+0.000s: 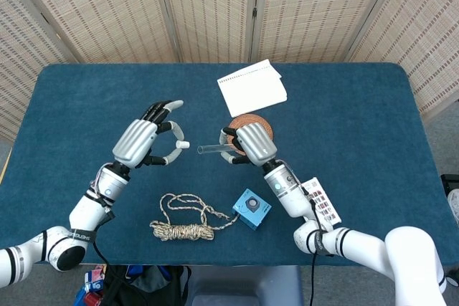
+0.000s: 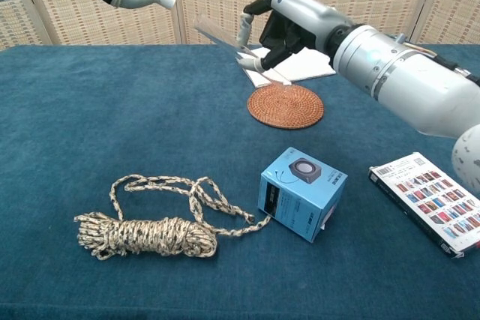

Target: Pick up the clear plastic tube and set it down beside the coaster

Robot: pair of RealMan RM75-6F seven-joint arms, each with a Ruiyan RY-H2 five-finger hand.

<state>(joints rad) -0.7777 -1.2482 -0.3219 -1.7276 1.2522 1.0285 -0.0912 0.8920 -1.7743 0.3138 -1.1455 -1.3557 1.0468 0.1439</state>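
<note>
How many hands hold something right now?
2. The right hand grips the tube above the table, left of the coaster. The left hand holds a small white cap between its fingertips.

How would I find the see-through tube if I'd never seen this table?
Start at the round woven coaster mid-table. Just above its left edge, the right hand holds the tube in the air, pointing at the left hand. It is the only clear, thin stick there.

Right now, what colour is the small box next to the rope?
Light blue box, with a dark side panel; clearest in the chest view.
</note>
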